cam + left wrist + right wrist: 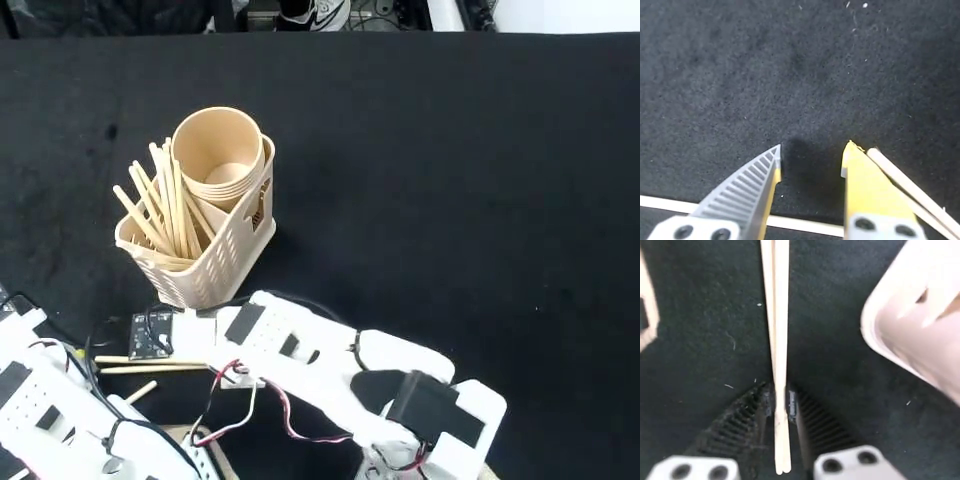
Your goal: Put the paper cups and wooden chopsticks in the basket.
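The worktop (450, 180) is big and covered all over with a black cloth, which has tiny white specks on it. Past its far edge there is a bit of the room's floor, with a shoe (318, 12) and some cords (385, 14). The white right arm (330, 365) lies low across the near side of the worktop and points toward the left. The white left arm (40, 410) sits in the near left corner. A cream basket (225, 255) with slits in its walls stands upright on the cloth, just beyond the right arm. In the far end of the basket is a stack of cups (218, 150), with the open side up. Next to the cups, in the near end, a bunch of chopsticks (160, 205) stands leaning, with the tips poking out over the rim. The right pincer (780, 400) is clenched on a pair (779, 315) of chopsticks. The pair lies flat on the cloth, near the basket but outside it. The left pincer (812, 152) is half open with nothing in it, close above the cloth. Two sticks (905, 185) lie just beside its yellow finger. A lone stick crosses the cloth there. This lone stick (140, 392) lies on the cloth between the two arms.
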